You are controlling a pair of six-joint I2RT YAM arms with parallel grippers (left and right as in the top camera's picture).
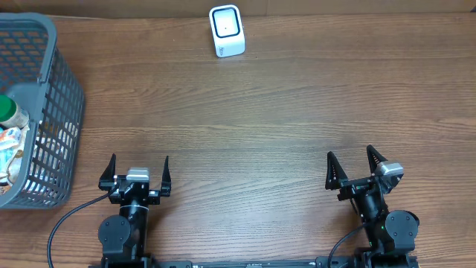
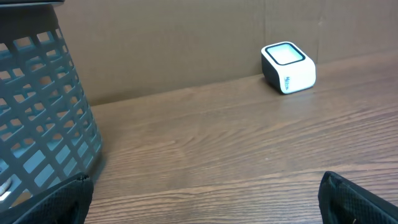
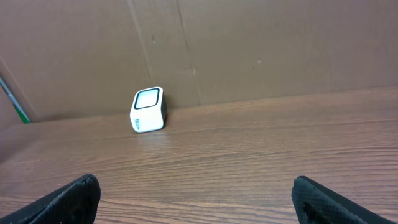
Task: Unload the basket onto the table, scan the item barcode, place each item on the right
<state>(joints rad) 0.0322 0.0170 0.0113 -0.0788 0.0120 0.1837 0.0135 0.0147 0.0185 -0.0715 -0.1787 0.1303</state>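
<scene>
Overhead, our left gripper [image 1: 139, 164] and right gripper [image 1: 349, 155] hold jaws apart, empty; we should move the left across to the basket [image 1: 65, 112] at the left edge of the desk [image 1: 260, 112].

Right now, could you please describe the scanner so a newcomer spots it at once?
On the wooden table, look along the far edge. The scanner is the small white box there, with a dark-framed window on top, unlike the grey mesh basket.

- Scanner [image 2: 288, 67], far edge of worktop [image 1: 297, 112]: blue marking on side face, too small to read.
- Packets [image 1: 9, 152] in basket [image 1: 63, 112]: printing illegible.
- Nothing legible in any view.
</scene>
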